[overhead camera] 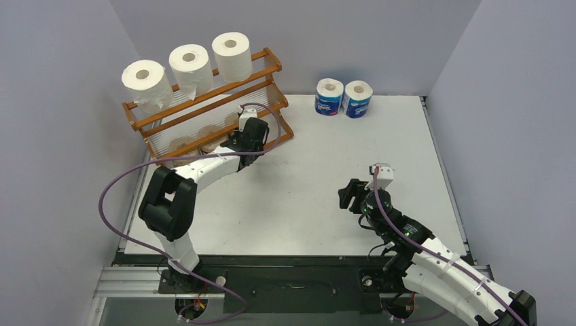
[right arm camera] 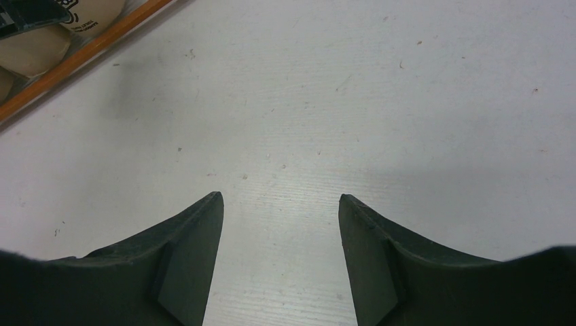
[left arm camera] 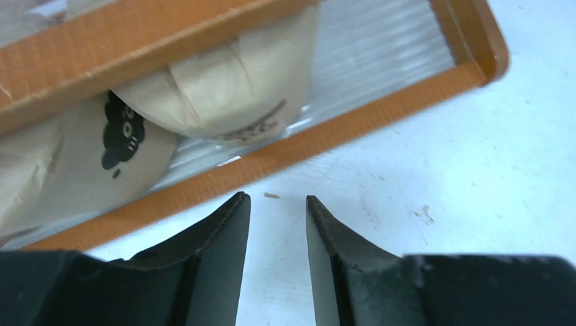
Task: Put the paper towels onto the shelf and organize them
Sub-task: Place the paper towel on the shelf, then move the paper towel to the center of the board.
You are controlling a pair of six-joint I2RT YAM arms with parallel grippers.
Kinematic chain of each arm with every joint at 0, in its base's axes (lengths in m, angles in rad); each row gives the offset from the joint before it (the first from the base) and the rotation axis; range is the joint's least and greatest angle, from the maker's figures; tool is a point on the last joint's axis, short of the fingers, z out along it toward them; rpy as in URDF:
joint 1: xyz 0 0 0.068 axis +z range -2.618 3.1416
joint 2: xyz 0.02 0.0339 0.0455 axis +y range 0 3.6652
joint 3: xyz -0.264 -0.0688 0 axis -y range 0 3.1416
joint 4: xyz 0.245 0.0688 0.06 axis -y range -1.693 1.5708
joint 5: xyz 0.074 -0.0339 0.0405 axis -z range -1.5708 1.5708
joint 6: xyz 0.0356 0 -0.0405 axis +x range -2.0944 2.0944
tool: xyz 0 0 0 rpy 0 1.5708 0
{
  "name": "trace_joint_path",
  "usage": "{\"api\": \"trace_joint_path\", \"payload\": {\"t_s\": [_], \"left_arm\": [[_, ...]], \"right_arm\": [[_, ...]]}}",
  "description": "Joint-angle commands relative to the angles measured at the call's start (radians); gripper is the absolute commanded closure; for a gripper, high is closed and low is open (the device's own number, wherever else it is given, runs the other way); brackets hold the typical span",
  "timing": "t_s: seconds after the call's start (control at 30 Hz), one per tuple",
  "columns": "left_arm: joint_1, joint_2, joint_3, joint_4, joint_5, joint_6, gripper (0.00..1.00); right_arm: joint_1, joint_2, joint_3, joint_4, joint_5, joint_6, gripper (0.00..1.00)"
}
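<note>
The orange-brown shelf (overhead camera: 270, 69) stands at the back left. Three white paper towels (overhead camera: 146, 83) (overhead camera: 191, 66) (overhead camera: 232, 54) sit on its top tier. Brown-wrapped rolls (left arm camera: 238, 81) (left arm camera: 75, 163) lie in the bottom tier behind the front rail (left arm camera: 285, 153). Two blue-and-white rolls (overhead camera: 329, 96) (overhead camera: 357, 98) stand on the table at the back. My left gripper (left arm camera: 277, 198) hangs just in front of the bottom rail, its jaws slightly apart with only table between them. My right gripper (right arm camera: 280, 197) is open and empty over the table at mid right (overhead camera: 350, 197).
Grey walls enclose the white table (overhead camera: 306, 176) on the left, back and right. The left arm's purple cable (overhead camera: 109, 187) loops beside the shelf. The shelf's bottom rail (right arm camera: 88, 51) shows in the upper left corner of the right wrist view.
</note>
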Motion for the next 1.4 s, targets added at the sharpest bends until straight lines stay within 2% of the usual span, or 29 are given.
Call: {"api": "trace_joint_path", "payload": {"t_s": [0.0, 0.33, 0.53, 0.6, 0.67, 0.8, 1.0, 1.2, 1.37], "left_arm": [[-0.069, -0.104, -0.023, 0.015, 0.002, -0.003, 0.6], [-0.23, -0.267, -0.113, 0.006, -0.071, -0.006, 0.41], [-0.28, -0.406, -0.217, 0.011, -0.044, -0.034, 0.29], [-0.283, -0.466, -0.27, 0.032, -0.021, -0.045, 0.18], [-0.284, -0.521, -0.314, 0.041, 0.007, -0.054, 0.03], [-0.285, -0.612, -0.374, 0.013, 0.048, -0.063, 0.03], [-0.284, -0.761, -0.385, -0.075, 0.037, -0.075, 0.04], [-0.281, -0.894, -0.48, -0.043, 0.097, -0.178, 0.04], [-0.281, -0.903, -0.584, 0.001, 0.184, -0.251, 0.04]], "right_arm": [[-0.004, -0.005, 0.002, 0.008, 0.014, 0.013, 0.41], [-0.005, 0.001, 0.007, 0.003, 0.011, 0.019, 0.41], [-0.006, 0.018, 0.033, -0.004, 0.073, 0.053, 0.32], [-0.009, 0.034, 0.052, -0.013, 0.101, 0.063, 0.28], [-0.025, 0.058, 0.078, -0.024, 0.107, 0.074, 0.26], [-0.095, 0.102, 0.125, -0.04, 0.113, 0.119, 0.22], [-0.176, 0.13, 0.172, 0.026, 0.127, 0.183, 0.21], [-0.364, 0.292, 0.292, 0.097, 0.002, 0.239, 0.23], [-0.45, 0.458, 0.382, 0.219, -0.046, 0.261, 0.25]]}}
